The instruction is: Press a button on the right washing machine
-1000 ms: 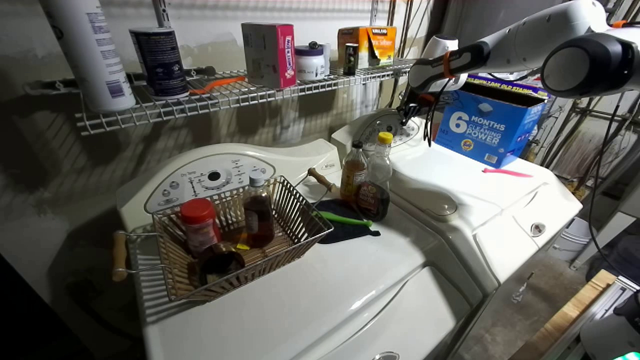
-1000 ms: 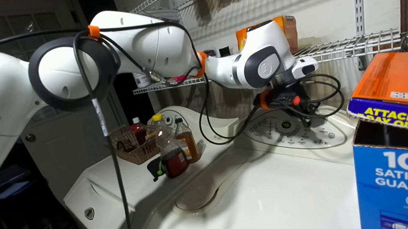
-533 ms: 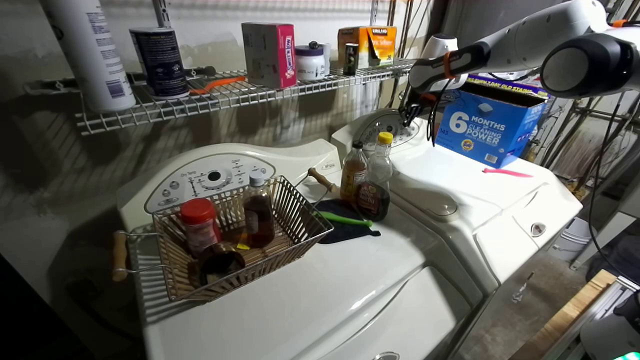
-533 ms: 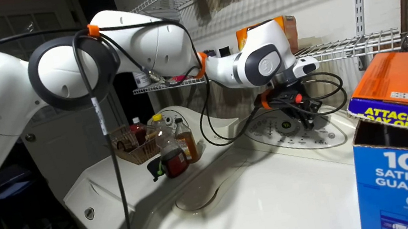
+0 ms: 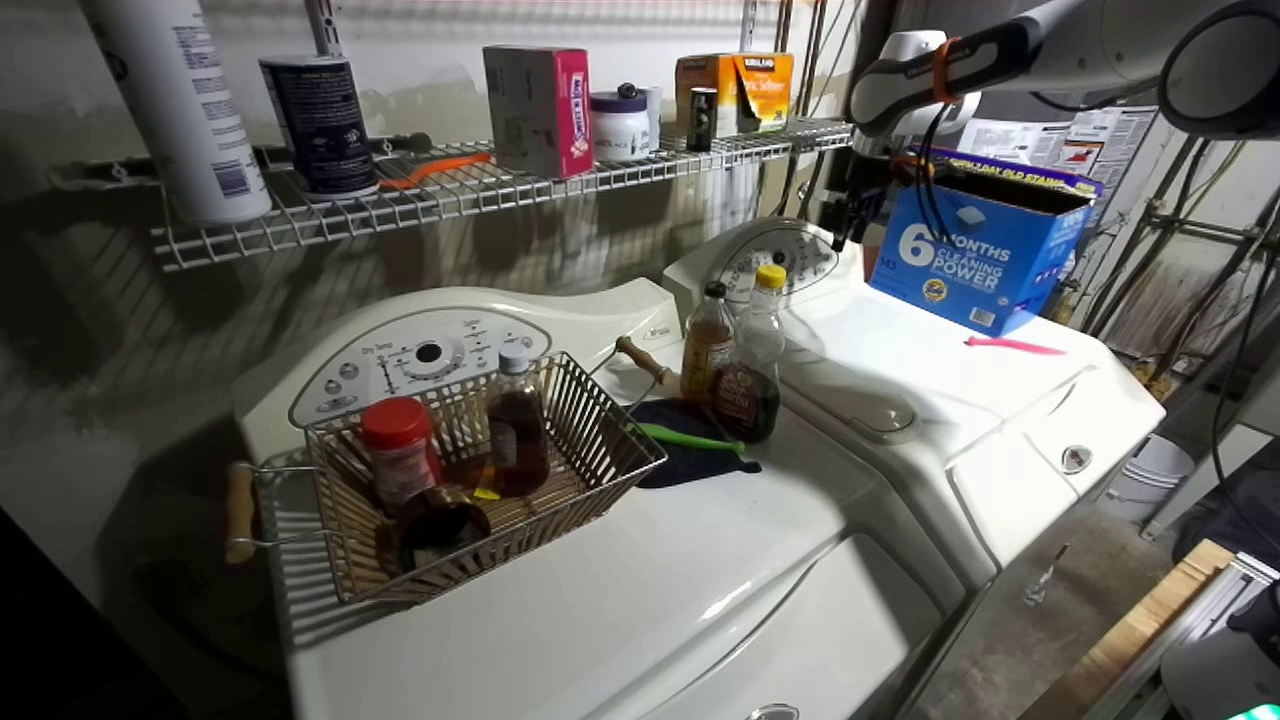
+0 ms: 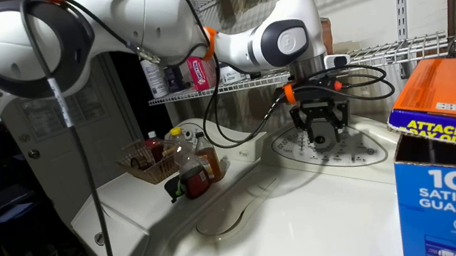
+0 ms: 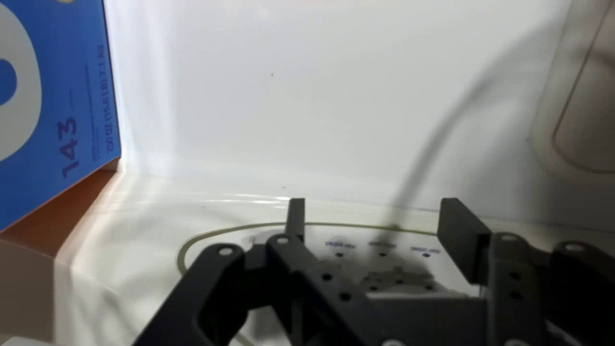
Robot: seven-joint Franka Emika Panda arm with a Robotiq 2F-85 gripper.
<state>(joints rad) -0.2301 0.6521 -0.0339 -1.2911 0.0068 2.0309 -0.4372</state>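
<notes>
Right washer (image 5: 930,365); blue box (image 5: 1000,255) atop, beside console (image 6: 342,154).

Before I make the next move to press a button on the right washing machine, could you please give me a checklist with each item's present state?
1. Gripper at the right washing machine: ok; the wrist view shows that machine's control console beyond the fingers.
2. Fingers closed for a narrow press: not ok; they stand well apart, so closing them first would probably help.
3. Fingers empty: ok; nothing is held between them.
4. Fingers aligned with the intended press spot: cannot tell; the gripper hides part of the console.
5. Fingers touching the console: no; they are above it.
6. Blue box clear of the fingers: ok; the wrist view shows it apart.
</notes>
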